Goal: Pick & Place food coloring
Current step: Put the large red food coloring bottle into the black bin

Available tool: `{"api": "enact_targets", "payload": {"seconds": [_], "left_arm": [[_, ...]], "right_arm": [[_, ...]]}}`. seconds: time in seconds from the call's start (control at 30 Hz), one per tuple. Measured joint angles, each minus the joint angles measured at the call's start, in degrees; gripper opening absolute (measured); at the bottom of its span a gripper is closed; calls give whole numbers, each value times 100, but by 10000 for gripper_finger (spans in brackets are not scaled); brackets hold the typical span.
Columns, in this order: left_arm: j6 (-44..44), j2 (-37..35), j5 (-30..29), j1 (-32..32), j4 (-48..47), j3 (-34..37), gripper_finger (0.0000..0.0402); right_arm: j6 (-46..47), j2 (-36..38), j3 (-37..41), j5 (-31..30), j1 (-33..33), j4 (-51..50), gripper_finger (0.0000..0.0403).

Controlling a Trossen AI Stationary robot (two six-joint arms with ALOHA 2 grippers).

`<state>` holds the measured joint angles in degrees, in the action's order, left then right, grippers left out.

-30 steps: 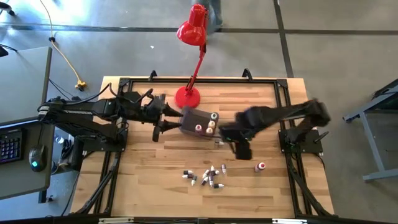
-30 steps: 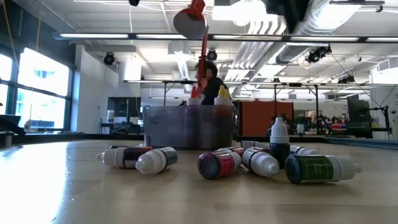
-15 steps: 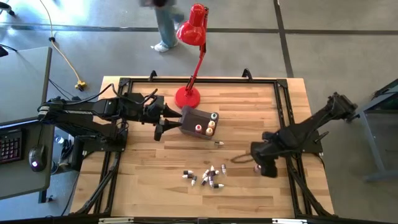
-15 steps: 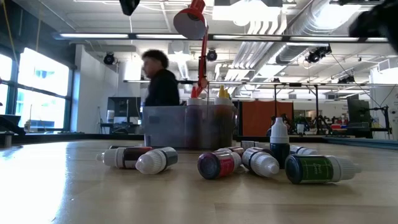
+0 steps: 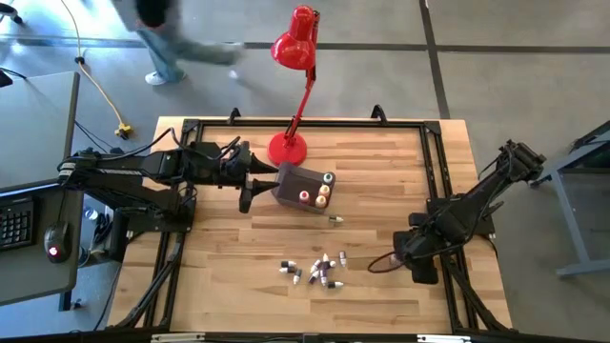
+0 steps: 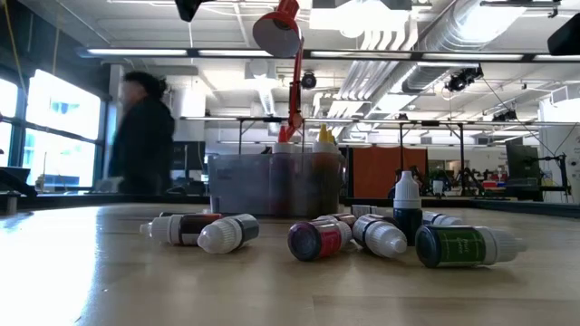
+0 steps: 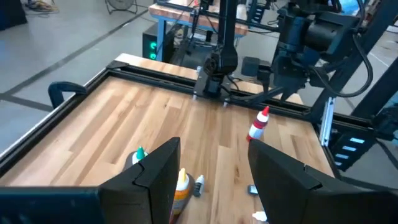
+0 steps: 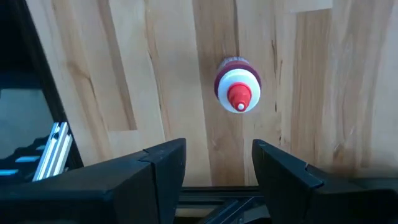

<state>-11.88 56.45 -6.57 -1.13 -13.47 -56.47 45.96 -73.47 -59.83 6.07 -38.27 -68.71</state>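
On the desk's [image 5: 219,286] left side, the left gripper [image 5: 250,181] sits right at the grey tub [image 5: 291,181], its fingers [image 7: 155,171] apart and, judging by the wrist view, with nothing between them. Four bottles already stand in the tub: a green-capped one [image 5: 328,177], two orange-yellow ones [image 5: 322,191] and a red-capped one [image 5: 304,197]. Just beside the tub on the bare wood lies a small stray bottle [image 5: 335,219], and nearer the front edge a heap of bottles [image 5: 319,270] lies on its sides (the low view shows white caps and dark red and green bodies among them). Behind the tub stands a red lamp [image 5: 294,86], and a person [image 5: 157,29] crosses the floor beyond the desk. Farther right, the right gripper [image 5: 419,259] hangs over a lone red-capped bottle [image 8: 237,90] standing upright near the desk's right edge; the wrist view looks straight down on its cap, with the fingers [image 8: 165,165] apart, empty, and not yet around it. The step in hand looks like the approach for one more pick. The next move would call for centring the open fingers on that cap, lowering until they flank the body, then closing gently, since so narrow an upright bottle could tip at a sideways nudge before being carried across to the tub.
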Motion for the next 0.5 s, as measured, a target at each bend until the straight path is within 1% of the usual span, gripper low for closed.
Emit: {"api": "enact_targets", "payload": {"seconds": [0.2,0.37,0.5], "left_arm": [[2,41,-48,0,2,-11,188],[2,42,-52,0,-3,-11,188],[2,42,-52,0,-13,-11,188]], "right_arm": [[467,-2,0,-184,-263,66,178],[465,-2,-1,-829,-342,159,178],[463,-4,-1,-1097,-297,131,178]]}}
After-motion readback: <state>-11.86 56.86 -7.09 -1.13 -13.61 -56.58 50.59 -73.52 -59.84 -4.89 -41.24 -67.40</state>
